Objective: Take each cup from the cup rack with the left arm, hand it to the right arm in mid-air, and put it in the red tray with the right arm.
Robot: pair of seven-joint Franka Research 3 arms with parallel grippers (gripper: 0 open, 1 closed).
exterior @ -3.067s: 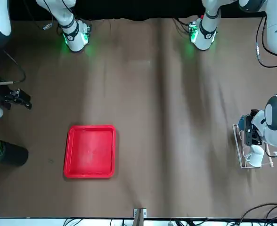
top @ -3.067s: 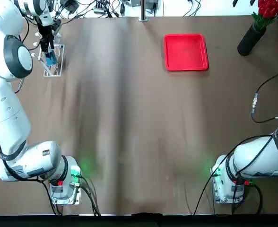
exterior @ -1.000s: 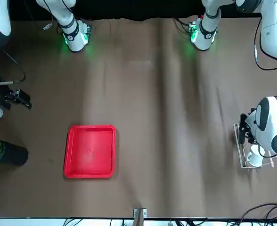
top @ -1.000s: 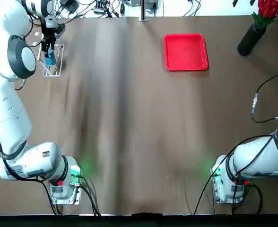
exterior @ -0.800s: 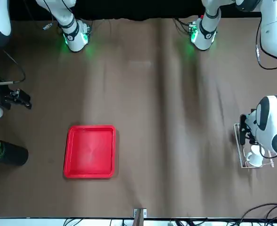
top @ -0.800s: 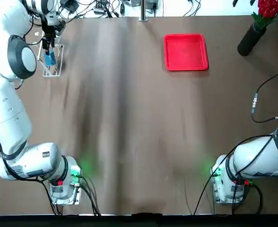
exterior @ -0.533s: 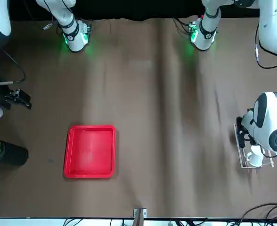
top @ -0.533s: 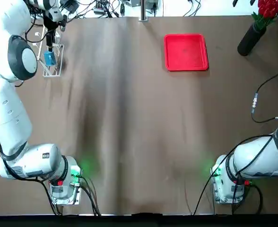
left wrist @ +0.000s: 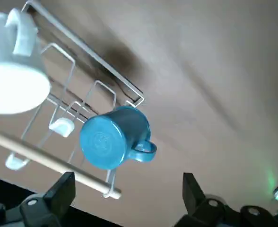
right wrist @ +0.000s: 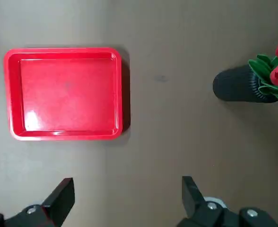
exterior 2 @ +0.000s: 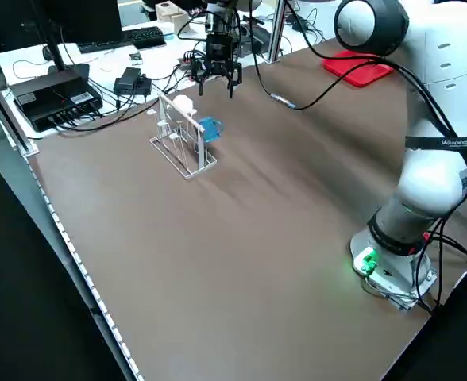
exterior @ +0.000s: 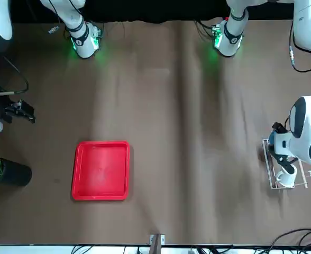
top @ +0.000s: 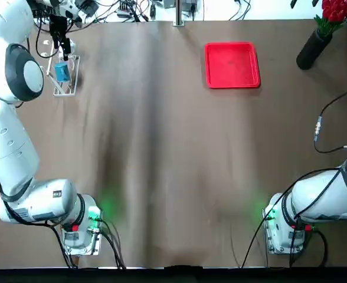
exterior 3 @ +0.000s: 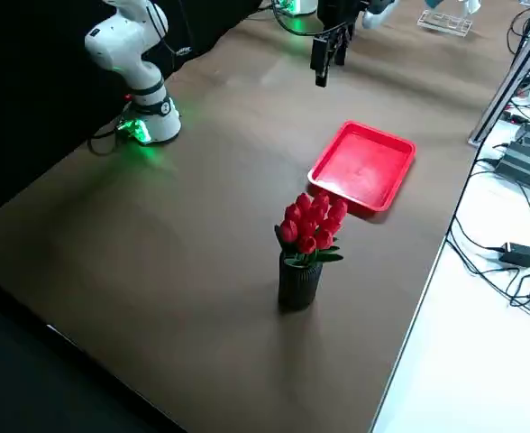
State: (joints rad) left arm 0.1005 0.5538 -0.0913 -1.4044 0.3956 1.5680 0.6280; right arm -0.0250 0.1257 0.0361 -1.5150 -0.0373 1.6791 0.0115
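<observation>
The cup rack (exterior 2: 184, 147) stands at the table's far left corner, with the blue cup (exterior 2: 210, 128) and the white cup (exterior 2: 183, 104) both hanging on its pegs. My left gripper (exterior 2: 215, 83) hovers open and empty above the rack, towards the far edge (top: 60, 40). In its wrist view the blue cup (left wrist: 114, 137) lies bottom-on between and beyond the fingers (left wrist: 64, 188), with the white cup (left wrist: 13, 80) off to one side. The red tray (top: 232, 65) lies empty at the far right centre. High over the table near the tray, my right gripper (exterior 3: 328, 59) hangs open and holds nothing.
A black vase of red tulips (top: 315, 44) stands right of the tray near the far right corner. Cables and electronics (exterior 2: 59, 91) crowd the bench just beyond the rack. A brown cloth covers the table (top: 173, 165).
My left gripper has drawn back from the blue cup towards the far edge and now hangs above the rack. The blue cup stays on its peg. The right arm has not moved.
</observation>
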